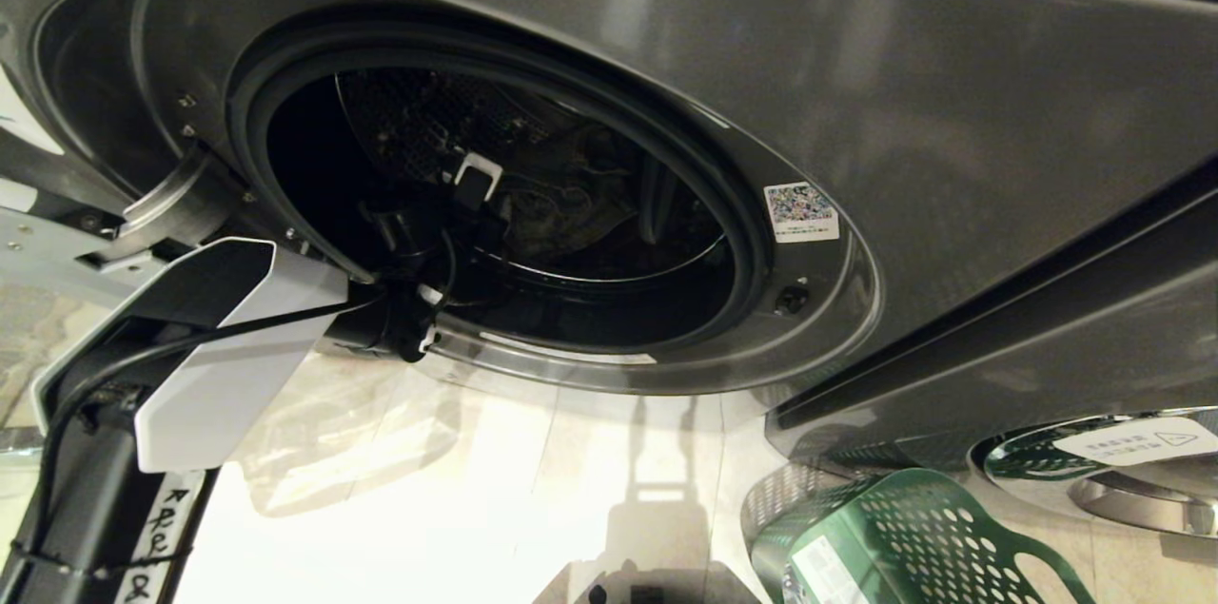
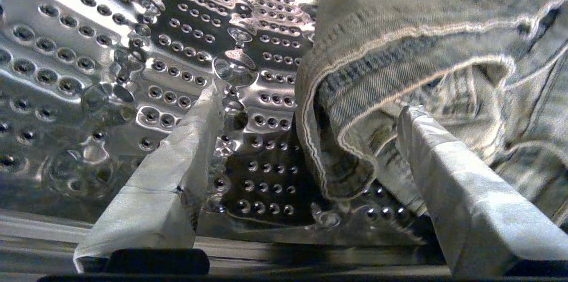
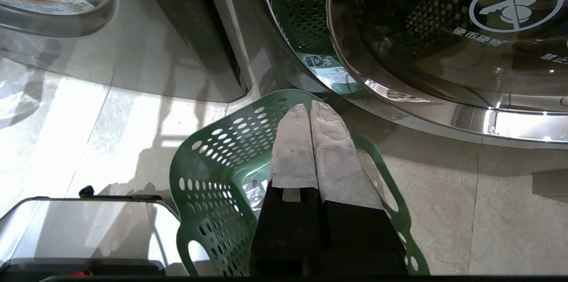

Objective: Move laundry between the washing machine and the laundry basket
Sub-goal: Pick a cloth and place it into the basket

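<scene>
The grey washing machine (image 1: 952, 109) has its round opening facing me, and my left arm reaches through it into the drum (image 2: 133, 51). Inside lies laundry, a pale denim garment (image 2: 421, 51), dimly seen in the head view as laundry (image 1: 580, 204). My left gripper (image 2: 310, 101) is open just above the drum floor. A folded hem of the denim sits between its fingers, close to one of the fingers (image 2: 443, 175). The green perforated laundry basket (image 3: 213, 162) stands on the floor below my right gripper (image 3: 309, 105), which hangs shut and holds nothing.
A second machine with a glass door (image 3: 443, 29) stands right behind the basket (image 1: 885, 528). The open door's hinge (image 1: 171, 214) juts out beside my left arm. Pale tiled floor (image 1: 476, 490) spreads below the opening. My own base (image 3: 80, 228) is next to the basket.
</scene>
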